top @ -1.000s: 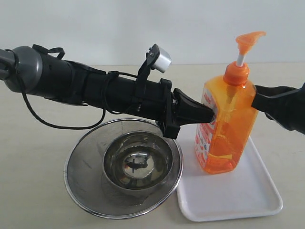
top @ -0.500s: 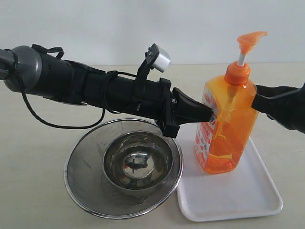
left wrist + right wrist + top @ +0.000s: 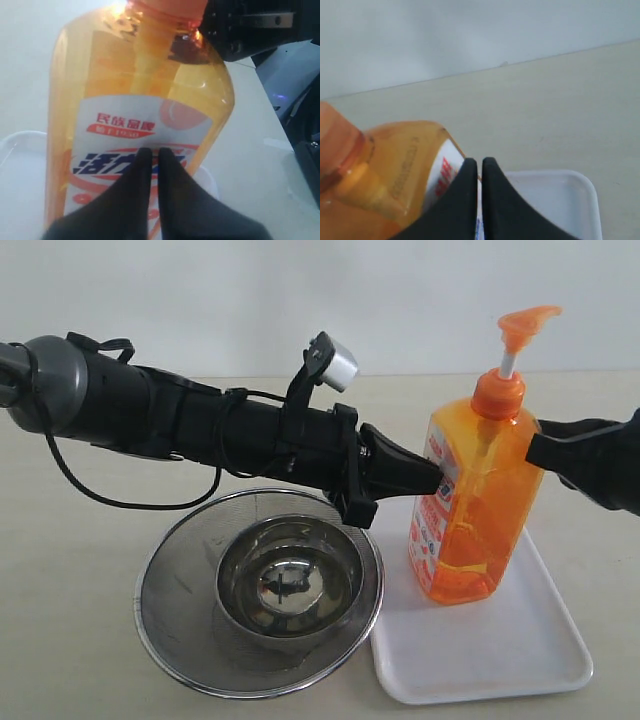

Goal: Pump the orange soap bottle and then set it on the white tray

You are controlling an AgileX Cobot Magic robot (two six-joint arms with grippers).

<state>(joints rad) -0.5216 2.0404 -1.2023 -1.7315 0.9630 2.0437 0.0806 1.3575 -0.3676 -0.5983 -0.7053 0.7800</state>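
Observation:
The orange soap bottle (image 3: 475, 510) stands on the white tray (image 3: 520, 650), leaning slightly, with its pump head (image 3: 522, 325) raised. My left gripper (image 3: 438, 480) is shut, and its closed tips rest against the bottle's label side (image 3: 145, 105). My right gripper (image 3: 533, 452) is also shut, tips against the opposite side of the bottle (image 3: 395, 170). Nothing is between either pair of fingers. The left gripper (image 3: 151, 151) points at the label. The right gripper (image 3: 475, 162) hangs over the tray (image 3: 555, 200).
A round steel mesh strainer (image 3: 170, 600) holding a small shiny steel bowl (image 3: 285, 585) sits just left of the tray, under my left arm. Beige tabletop runs back to a pale wall.

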